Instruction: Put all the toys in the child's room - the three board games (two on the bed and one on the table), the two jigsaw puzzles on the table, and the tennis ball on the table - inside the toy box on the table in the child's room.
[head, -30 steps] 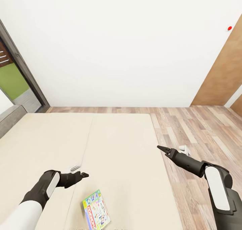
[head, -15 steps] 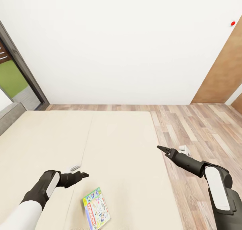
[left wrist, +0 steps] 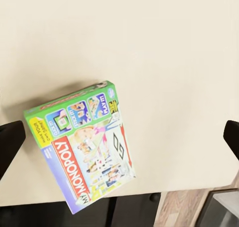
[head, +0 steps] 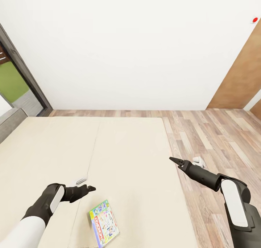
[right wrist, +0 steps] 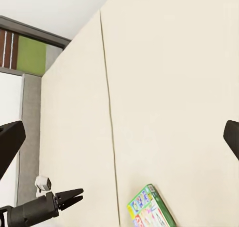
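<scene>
Reaching out over the cream bed (head: 127, 150), the left gripper (head: 90, 187) hovered with its fingers wide apart, empty. A flat green-and-pink board game (head: 104, 223), lettered Monopoly, lay on the bed just beside and below that gripper, nearer the robot, untouched. From the left wrist camera the same box (left wrist: 82, 144) sat between the two dark fingertips (left wrist: 10, 142) without contact, close to the bed's edge. Well to the right, the right gripper (head: 174, 161) hung at the bed's far side above the wooden floor (head: 221, 139), fingers wide apart and empty.
</scene>
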Controlling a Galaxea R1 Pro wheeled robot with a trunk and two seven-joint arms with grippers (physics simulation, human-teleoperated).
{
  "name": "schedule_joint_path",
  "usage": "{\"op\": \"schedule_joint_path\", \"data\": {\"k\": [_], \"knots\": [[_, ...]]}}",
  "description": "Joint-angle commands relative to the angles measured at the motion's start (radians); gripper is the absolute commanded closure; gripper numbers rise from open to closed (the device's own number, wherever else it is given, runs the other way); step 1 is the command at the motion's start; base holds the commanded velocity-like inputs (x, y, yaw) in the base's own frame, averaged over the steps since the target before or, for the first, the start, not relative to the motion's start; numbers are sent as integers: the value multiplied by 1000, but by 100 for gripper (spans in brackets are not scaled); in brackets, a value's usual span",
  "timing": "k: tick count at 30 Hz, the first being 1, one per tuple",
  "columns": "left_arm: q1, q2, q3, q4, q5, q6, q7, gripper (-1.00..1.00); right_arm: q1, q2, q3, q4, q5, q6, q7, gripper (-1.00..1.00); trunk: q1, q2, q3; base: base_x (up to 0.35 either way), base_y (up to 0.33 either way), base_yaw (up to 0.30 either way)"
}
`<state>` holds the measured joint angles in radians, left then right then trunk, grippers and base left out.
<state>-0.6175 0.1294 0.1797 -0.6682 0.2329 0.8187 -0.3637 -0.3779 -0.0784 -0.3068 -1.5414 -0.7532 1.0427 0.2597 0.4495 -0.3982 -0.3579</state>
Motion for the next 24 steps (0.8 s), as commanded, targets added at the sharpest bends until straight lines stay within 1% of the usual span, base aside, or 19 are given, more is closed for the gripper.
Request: {"op": "schedule_joint_path", "data": {"k": [1, 24], "knots": [[-1, 0, 3, -1, -1, 6, -4, -100, -1, 0, -2, 0, 9, 5, 10, -100, 0, -2, -3, 0, 0, 0], [-1, 1, 3, -1, -1, 4, -6, -100, -1, 0, -3, 0, 9, 5, 10, -100, 0, -2, -41, 0, 0, 0]]}}
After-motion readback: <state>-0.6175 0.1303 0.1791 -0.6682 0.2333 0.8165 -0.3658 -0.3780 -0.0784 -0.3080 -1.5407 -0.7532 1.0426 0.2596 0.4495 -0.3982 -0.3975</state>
